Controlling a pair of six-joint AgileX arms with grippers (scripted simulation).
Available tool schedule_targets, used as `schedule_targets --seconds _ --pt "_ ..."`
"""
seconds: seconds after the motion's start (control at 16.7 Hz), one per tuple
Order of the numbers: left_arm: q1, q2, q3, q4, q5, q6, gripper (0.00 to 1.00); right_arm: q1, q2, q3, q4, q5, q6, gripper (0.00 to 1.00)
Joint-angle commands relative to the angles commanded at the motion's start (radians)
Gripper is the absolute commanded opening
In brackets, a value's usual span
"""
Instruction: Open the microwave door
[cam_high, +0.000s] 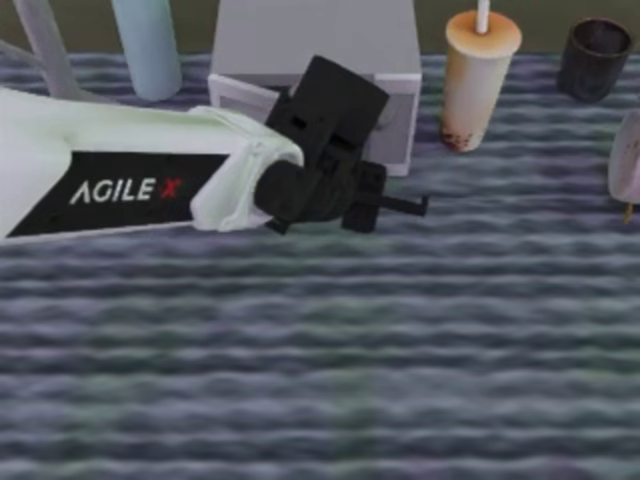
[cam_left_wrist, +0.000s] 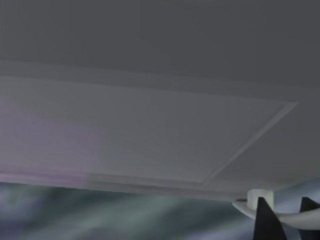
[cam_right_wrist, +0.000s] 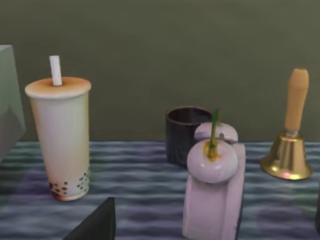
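The light-grey microwave (cam_high: 315, 40) stands at the back middle of the table. Its door (cam_high: 243, 101) fills the left wrist view as a flat grey panel with a large window (cam_left_wrist: 150, 135). My left arm reaches in from the left across the microwave's front, so most of that front is hidden in the top view. My left gripper (cam_high: 418, 205) is at the pale handle bar (cam_left_wrist: 260, 196). Its two dark fingertips (cam_left_wrist: 265, 222) stand close on either side of the bar, shut on it. Of my right gripper only one dark fingertip (cam_right_wrist: 100, 222) shows, far to one side, with nothing held.
A tall orange-beige cup with a straw (cam_high: 480, 75) stands right of the microwave, then a dark cup (cam_high: 595, 58). A pale blue cylinder (cam_high: 148, 45) stands at the back left. A pink object (cam_high: 628, 160) sits at the right edge, with a brass bell (cam_right_wrist: 289, 155) nearby.
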Motion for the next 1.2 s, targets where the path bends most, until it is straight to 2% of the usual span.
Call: schedule_targets --seconds 0.54,0.96,1.2 --pt "0.000 0.000 0.000 0.000 0.000 0.000 0.00 0.000 0.000 0.000 0.000 0.000 0.000 1.00" --pt "0.010 -0.025 -0.038 0.020 0.032 0.039 0.00 0.000 0.000 0.000 0.000 0.000 0.000 1.00" --pt "0.010 -0.026 -0.039 0.020 0.033 0.040 0.00 0.000 0.000 0.000 0.000 0.000 0.000 1.00"
